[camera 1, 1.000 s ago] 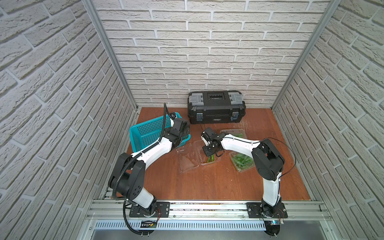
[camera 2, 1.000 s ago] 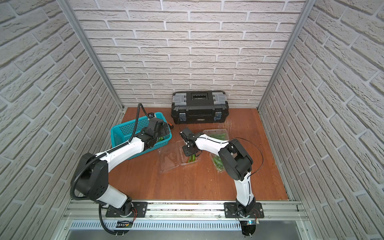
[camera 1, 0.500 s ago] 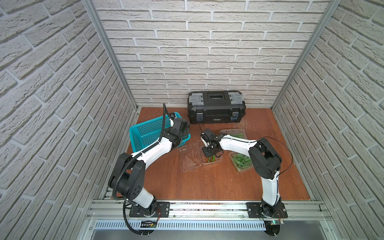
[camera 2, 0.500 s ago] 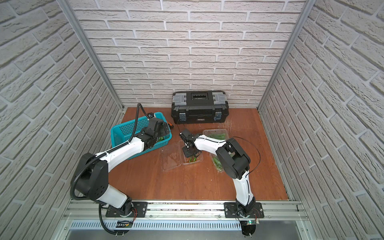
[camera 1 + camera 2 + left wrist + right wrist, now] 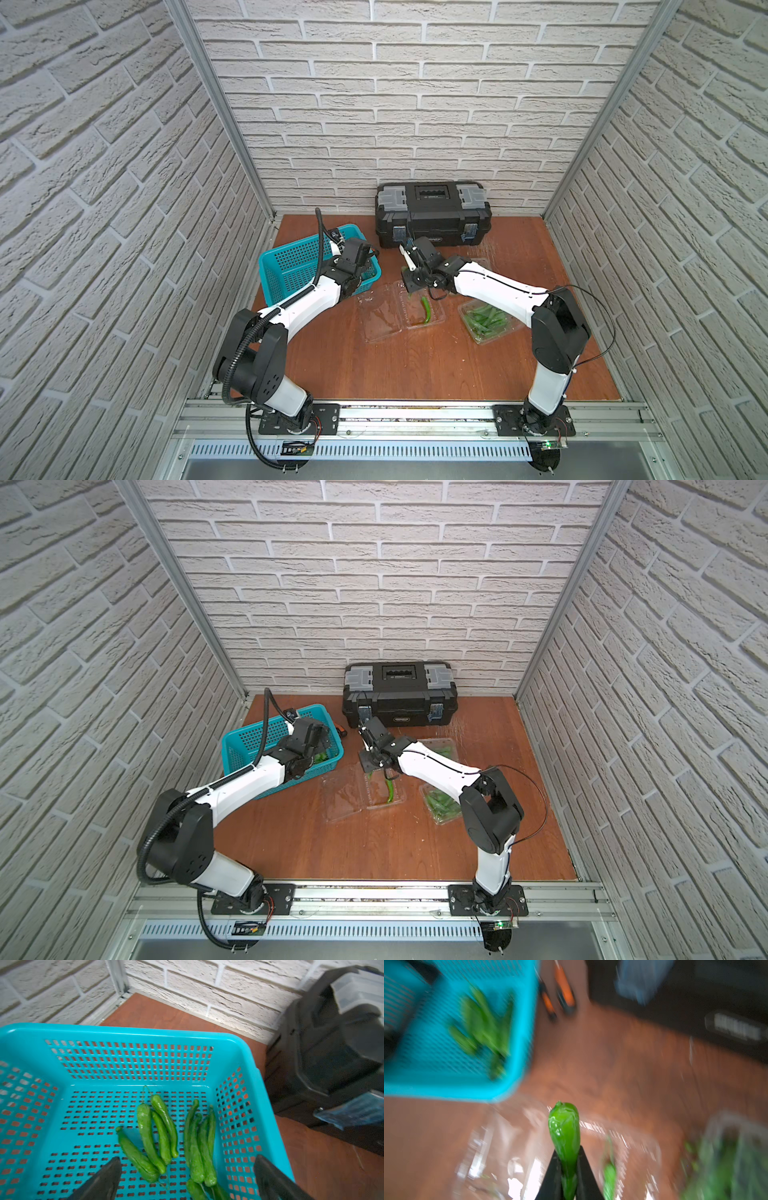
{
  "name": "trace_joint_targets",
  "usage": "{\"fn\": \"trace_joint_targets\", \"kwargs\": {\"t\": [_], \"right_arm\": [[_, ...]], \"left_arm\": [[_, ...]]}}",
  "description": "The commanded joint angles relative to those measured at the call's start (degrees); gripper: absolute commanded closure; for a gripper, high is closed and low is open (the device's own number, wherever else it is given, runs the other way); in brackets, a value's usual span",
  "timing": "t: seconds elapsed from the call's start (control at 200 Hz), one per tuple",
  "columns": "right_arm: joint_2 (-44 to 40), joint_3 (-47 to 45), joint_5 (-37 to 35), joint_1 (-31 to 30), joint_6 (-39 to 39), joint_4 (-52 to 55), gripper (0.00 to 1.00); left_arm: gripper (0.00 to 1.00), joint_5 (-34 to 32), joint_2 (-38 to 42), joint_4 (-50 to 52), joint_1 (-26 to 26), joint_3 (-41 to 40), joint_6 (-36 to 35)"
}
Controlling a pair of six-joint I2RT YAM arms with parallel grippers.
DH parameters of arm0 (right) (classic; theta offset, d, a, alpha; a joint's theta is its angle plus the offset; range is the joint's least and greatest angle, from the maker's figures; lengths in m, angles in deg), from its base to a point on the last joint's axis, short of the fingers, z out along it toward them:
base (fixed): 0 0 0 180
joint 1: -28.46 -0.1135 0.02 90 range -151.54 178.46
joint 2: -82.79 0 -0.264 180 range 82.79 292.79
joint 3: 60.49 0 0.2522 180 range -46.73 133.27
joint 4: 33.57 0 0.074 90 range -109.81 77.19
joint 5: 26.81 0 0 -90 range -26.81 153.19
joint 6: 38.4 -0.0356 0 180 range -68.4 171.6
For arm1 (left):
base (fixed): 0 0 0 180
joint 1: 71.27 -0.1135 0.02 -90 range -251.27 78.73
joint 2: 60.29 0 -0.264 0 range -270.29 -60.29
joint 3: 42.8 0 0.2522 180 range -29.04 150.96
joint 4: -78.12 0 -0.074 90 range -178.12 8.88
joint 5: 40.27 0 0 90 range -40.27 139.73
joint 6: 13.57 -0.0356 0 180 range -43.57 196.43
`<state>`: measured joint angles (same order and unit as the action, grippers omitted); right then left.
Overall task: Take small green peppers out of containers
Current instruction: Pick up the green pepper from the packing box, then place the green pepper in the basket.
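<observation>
Three clear plastic clamshell containers (image 5: pixel 478 338) on brown wooden tabletop (image 5: pixel 415 365): nearest packed with small green peppers (image 5: pixel 484 320), middle lying open, one pepper inside. Right gripper (image 5: pixel 568 1164) over open container, clamped on slim glossy green pepper (image 5: pixel 564 1126). Third container partly hidden behind right arm. Left gripper (image 5: pixel 187 1160) spread wide over teal perforated basket (image 5: pixel 124 1029) holding several peppers. Black toolbox (image 5: pixel 432 212) at far wall.

A teal basket (image 5: pixel 291 262) stands near the black toolbox (image 5: pixel 432 216).
</observation>
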<state>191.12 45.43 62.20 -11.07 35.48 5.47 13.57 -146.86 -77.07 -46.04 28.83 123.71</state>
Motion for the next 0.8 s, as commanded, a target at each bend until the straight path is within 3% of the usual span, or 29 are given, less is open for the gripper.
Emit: {"fn": "trace_joint_targets", "kwargs": {"t": [0.0,0.105,0.185,0.265,0.545,0.79], "right_arm": [[7.04,8.79,13.25,-0.68,-1.25,-6.40,0.94],[13.20,16.46,20.99,-0.81,-5.74,-10.30,0.83],[16.12,20.58,21.42,-0.82,-8.18,-10.01,0.74],[15.86,20.62,19.42,-0.81,-8.08,-9.13,0.72],[2.41,1.33,5.10,-0.81,-4.42,-9.88,0.74],[-5.04,-12.33,-10.43,-0.72,-3.71,0.86,0.75]], "left_arm": [[0.02,-5.10,2.26,5.61,-1.52,-1.42,6.63],[0.02,-6.17,3.94,6.53,-2.28,-2.65,8.49],[0.02,-6.77,5.15,6.55,-2.46,-3.72,9.50],[0.02,-7.22,6.16,6.38,-2.48,-4.41,9.67],[0.02,-6.76,5.13,6.07,-2.58,-3.85,8.83],[0.02,-4.86,2.72,4.85,-2.45,-2.50,8.11]]}}
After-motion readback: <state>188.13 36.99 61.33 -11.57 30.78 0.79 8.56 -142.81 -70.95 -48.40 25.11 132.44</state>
